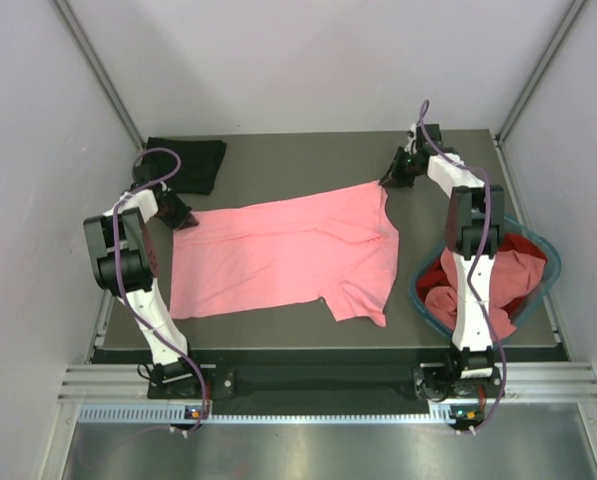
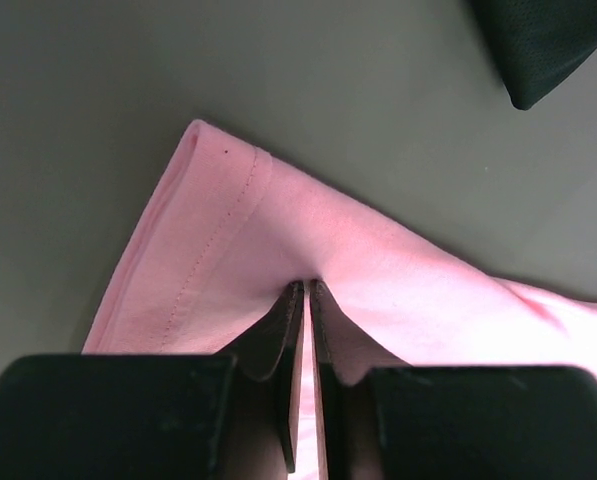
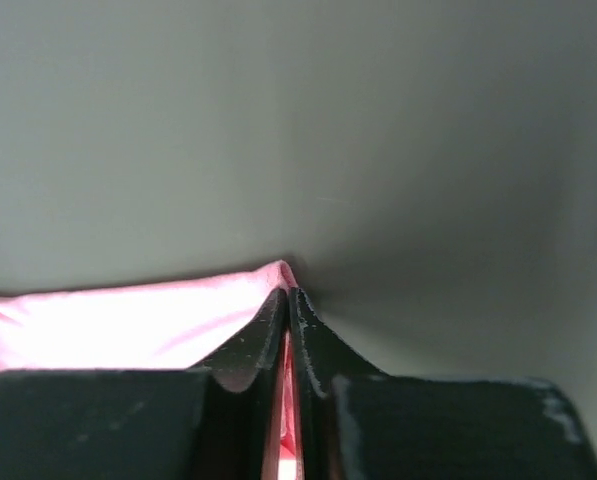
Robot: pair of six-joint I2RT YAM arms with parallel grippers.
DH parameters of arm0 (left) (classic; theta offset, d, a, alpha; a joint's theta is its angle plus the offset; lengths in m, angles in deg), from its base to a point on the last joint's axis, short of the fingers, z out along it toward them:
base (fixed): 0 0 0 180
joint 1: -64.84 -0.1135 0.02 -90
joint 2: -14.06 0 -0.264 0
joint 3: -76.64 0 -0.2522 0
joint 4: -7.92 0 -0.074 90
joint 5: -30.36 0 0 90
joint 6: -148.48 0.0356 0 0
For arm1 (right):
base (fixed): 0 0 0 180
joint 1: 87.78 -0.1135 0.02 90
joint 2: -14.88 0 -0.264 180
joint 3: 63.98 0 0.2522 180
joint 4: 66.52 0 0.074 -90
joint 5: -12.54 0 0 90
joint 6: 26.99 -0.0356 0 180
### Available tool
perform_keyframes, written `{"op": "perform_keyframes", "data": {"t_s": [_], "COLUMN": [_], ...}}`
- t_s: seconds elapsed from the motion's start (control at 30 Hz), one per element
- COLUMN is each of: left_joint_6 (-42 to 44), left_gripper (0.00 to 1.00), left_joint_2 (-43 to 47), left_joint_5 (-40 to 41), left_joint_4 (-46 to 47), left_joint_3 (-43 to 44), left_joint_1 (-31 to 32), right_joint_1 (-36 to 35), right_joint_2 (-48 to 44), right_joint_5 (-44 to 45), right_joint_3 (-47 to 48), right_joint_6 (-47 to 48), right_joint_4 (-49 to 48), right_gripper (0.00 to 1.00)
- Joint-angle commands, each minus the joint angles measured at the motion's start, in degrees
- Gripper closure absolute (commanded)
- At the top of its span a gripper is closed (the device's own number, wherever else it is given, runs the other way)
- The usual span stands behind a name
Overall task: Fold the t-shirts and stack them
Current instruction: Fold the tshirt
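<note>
The pink tee lies spread flat, left of the basket. The left gripper pinches its corner farthest from the basket; the right gripper pinches a corner nearer it, probably so one edge lifts evenly for folding.

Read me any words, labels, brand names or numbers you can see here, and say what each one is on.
None: no readable text in any view.
The pink t-shirt, the black t-shirt and the teal basket show no print, tag or label.
The left arm and right arm show no marking that can be read at this size.
</note>
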Motion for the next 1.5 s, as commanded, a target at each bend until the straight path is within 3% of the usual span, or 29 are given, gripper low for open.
{"op": "perform_keyframes", "data": {"t_s": [0.0,0.13,0.27,0.47,0.63,0.8,0.93,1.1,1.47], "left_joint_6": [2.4,3.2,3.6,2.2,0.5,0.8,0.8,1.4,3.0], "left_gripper": [0.87,0.69,0.63,0.63,0.66,0.67,0.67,0.67,0.67], "left_joint_2": [-0.1,2.9,9.6,22.2,30.5,35.1,34.6,33.9,35.1], "left_joint_5": [2.6,2.8,3.6,4.5,2.9,3.8,3.6,5.1,7.4], "left_joint_4": [-2.3,-5.6,-7.0,-6.2,-6.0,-6.6,-6.9,-8.7,-12.3], "left_joint_3": [0.2,3.6,2.8,-7.6,-16.0,-19.4,-19.3,-17.0,-15.7], "left_joint_1": [0.1,0.5,2.3,8.2,16.7,22.6,25.1,30.0,32.0], "right_joint_1": [0.8,0.9,0.7,-3.6,-13.3,-21.7,-26.5,-30.7,-31.0], "right_joint_2": [-2.0,-0.1,-5.1,-20.9,-32.1,-35.9,-32.6,-27.6,-20.2], "right_joint_5": [4.6,6.3,12.1,14.4,16.6,17.4,18.0,25.2,33.3], "right_joint_3": [2.2,12.4,13.7,-3.0,-16.3,-28.4,-29.0,-26.5,-20.7], "right_joint_6": [3.0,4.2,7.7,11.7,12.2,9.5,10.4,14.3,17.0], "right_joint_4": [2.1,12.0,19.6,20.6,19.4,14.9,13.8,13.5,10.8], "right_gripper": [0.93,0.72,0.58,0.56,0.59,0.59,0.58,0.57,0.61]}}
